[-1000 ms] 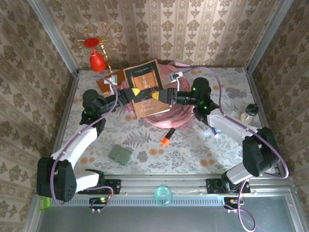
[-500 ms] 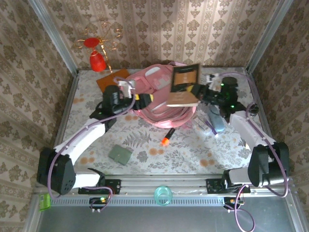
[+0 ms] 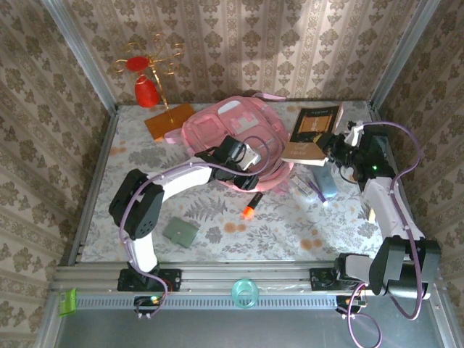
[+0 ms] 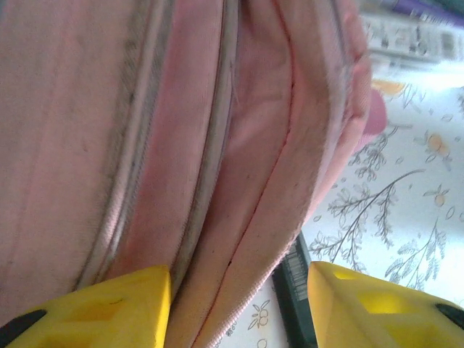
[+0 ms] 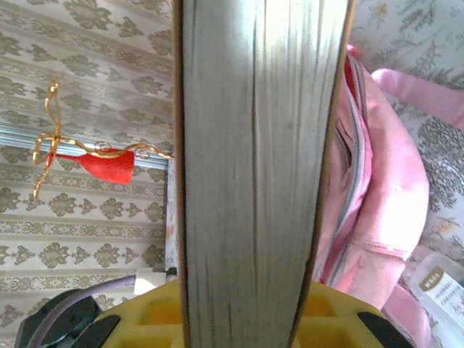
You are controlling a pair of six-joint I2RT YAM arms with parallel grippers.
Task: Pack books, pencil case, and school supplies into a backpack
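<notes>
Two arms: we see both reaching over a floral-patterned surface (image 3: 290,225), the left one stretched across to the centre, the right one bent towards the rear right corner.
Backpack: the pink backpack (image 3: 225,130) lies at the middle rear of the surface, zipped pockets up, straps trailing towards the rear and the left.
Left gripper: the left gripper (image 4: 239,301) is at the backpack's near right edge. Its yellow fingers (image 4: 109,304) stand well apart, and a fold of pink fabric lies between them without being pinched.
Right gripper: the right gripper (image 3: 336,145) is closed on a book (image 3: 313,125). In its wrist view we see the page edges clamped between its fingers.
Book: we find it just right of the backpack, its cover black and tan.
Marker: the orange-and-black marker (image 3: 251,205) lies on the surface just in front of the backpack, orange end towards the arms' bases.
Other items: an orange-brown board (image 3: 168,121) carrying a red-hung wire stand (image 3: 147,87) sits at the rear left. A grey-green square (image 3: 180,232) lies near the front left, and clear packets (image 3: 319,185) lie below the book.
</notes>
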